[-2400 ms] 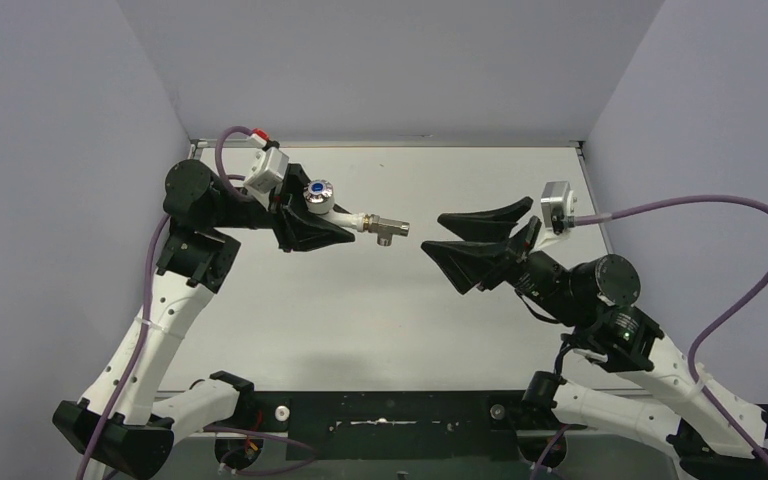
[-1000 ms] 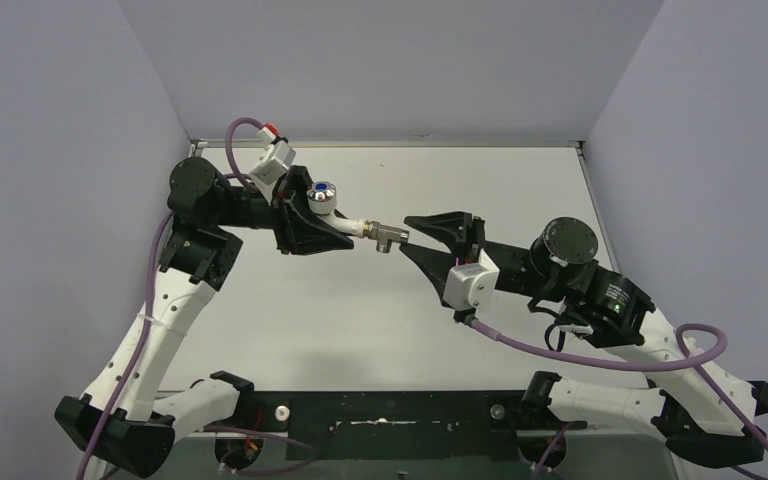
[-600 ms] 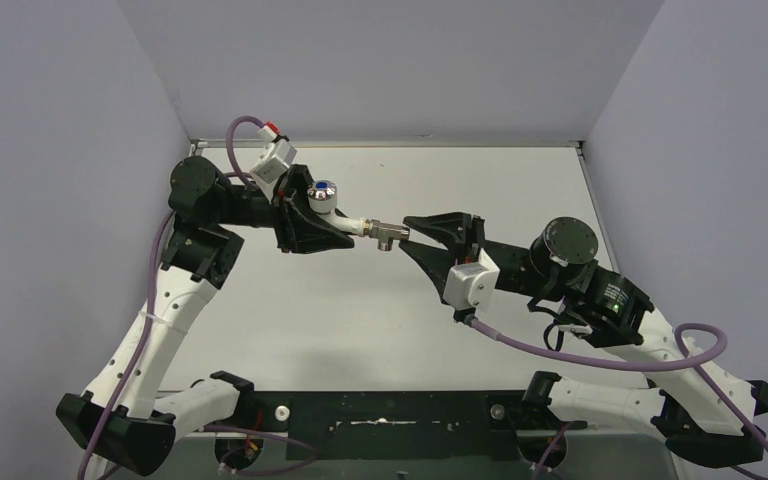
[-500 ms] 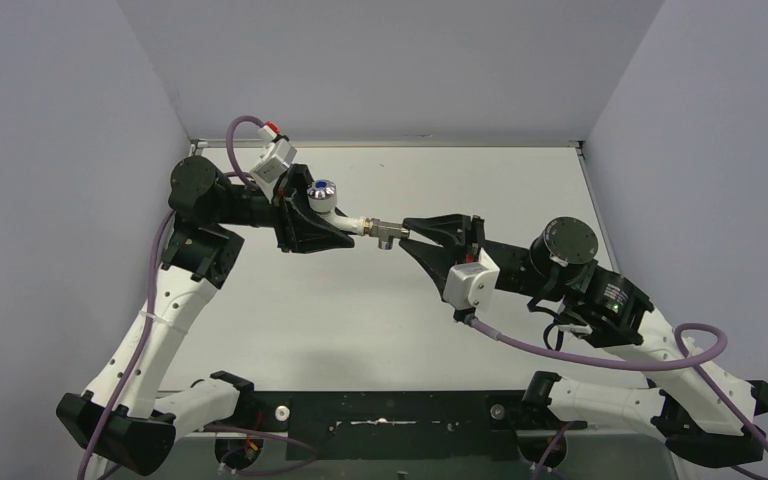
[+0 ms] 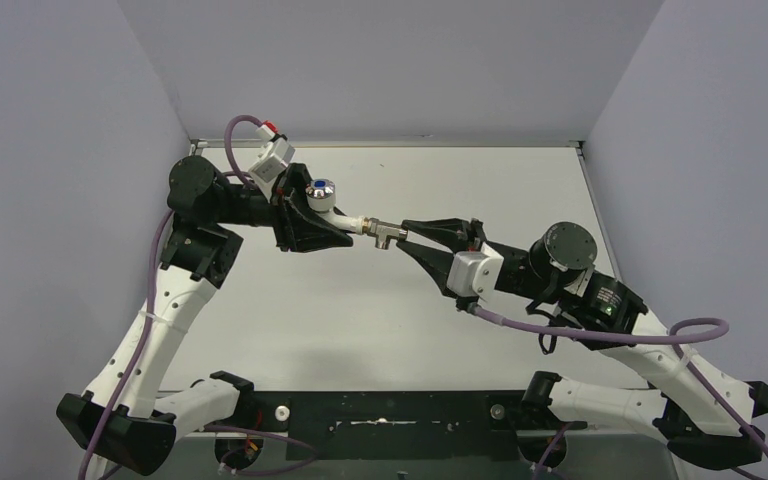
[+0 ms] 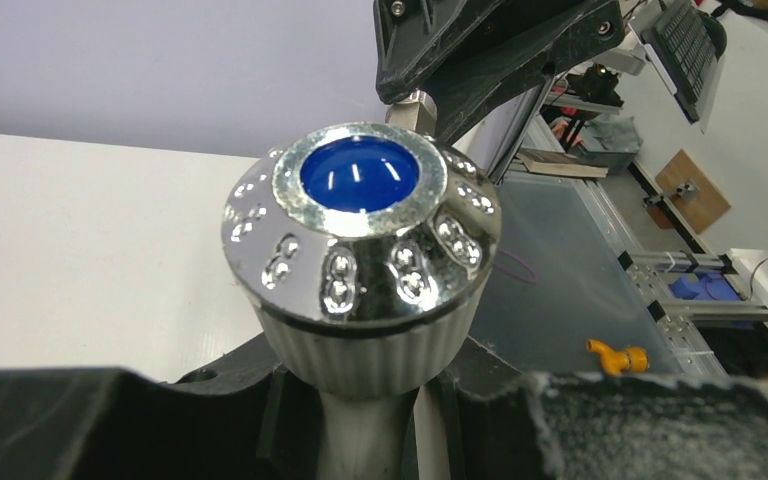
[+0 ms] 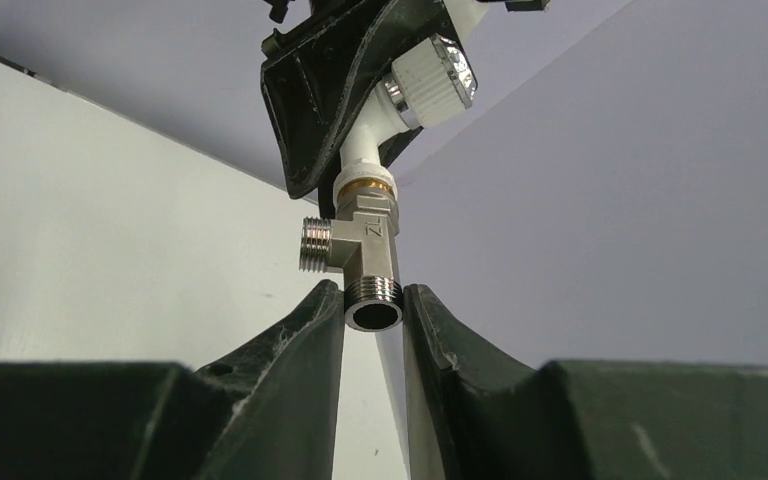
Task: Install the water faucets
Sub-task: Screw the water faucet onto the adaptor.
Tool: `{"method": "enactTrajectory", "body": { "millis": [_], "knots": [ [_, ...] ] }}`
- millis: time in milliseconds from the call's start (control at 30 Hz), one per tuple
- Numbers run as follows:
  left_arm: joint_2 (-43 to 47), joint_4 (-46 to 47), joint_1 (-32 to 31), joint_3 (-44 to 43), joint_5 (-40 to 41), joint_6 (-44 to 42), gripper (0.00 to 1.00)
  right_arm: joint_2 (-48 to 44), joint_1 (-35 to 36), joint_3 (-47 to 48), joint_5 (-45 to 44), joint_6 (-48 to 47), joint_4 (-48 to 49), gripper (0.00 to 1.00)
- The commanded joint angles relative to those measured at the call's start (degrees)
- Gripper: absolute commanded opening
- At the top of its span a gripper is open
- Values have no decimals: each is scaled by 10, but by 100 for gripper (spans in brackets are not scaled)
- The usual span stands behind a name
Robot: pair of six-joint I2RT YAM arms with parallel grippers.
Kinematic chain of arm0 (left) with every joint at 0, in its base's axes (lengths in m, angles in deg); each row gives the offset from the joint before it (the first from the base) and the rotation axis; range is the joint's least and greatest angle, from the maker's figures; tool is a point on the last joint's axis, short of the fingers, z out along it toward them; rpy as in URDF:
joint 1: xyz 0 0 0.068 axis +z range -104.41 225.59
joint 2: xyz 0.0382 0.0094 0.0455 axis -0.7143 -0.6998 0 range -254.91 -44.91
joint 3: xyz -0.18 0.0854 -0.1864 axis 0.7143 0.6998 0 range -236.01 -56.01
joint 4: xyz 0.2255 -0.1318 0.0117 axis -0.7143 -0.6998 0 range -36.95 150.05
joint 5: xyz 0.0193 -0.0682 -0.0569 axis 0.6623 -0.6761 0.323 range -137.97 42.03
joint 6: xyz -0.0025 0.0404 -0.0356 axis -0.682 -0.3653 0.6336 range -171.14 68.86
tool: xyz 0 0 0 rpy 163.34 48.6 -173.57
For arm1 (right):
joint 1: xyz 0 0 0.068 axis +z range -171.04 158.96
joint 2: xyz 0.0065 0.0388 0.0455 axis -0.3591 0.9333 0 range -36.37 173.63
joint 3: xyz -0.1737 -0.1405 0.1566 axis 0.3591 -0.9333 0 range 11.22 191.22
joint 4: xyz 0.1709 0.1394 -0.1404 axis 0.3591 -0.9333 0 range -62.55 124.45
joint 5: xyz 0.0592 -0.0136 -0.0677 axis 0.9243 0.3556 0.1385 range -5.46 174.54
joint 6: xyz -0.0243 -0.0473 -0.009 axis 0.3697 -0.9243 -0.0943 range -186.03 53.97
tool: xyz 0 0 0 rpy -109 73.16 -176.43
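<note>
The water faucets' white tap body (image 5: 343,217), with a chrome knob (image 5: 320,190) bearing a blue dot, is held above the table by my left gripper (image 5: 335,222), which is shut on its white stem (image 6: 360,440). A grey metal threaded fitting (image 5: 388,234) sits on the tap's outlet end. My right gripper (image 5: 403,236) meets it from the right. In the right wrist view its jaws are shut on the fitting's open threaded end (image 7: 372,300), and a side thread (image 7: 315,245) sticks out left. The knob (image 6: 360,230) fills the left wrist view.
The white table (image 5: 380,300) lies below both arms, enclosed by lilac walls at the back and sides. A purple cable (image 5: 600,330) loops along the right arm, and another cable (image 5: 230,140) arches over the left wrist.
My right gripper has slid a little left onto the fitting's end and its jaws have closed on it. The left gripper and the tap have stayed in place.
</note>
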Motion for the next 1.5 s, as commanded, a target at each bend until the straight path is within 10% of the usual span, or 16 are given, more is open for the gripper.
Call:
{"method": "enactTrajectory", "body": {
  "millis": [0, 967, 1467],
  "knots": [
    [5, 45, 0, -14, 2, -7, 0, 0, 6, -16, -21, 116, 78, 0],
    [15, 55, 2, -13, 34, -48, 0, -25, 6, -89, -151, 769, 188, 0],
    [15, 38, 4, -15, 48, -64, 0, -90, 6, -122, -155, 667, 220, 55]
  ]
}}
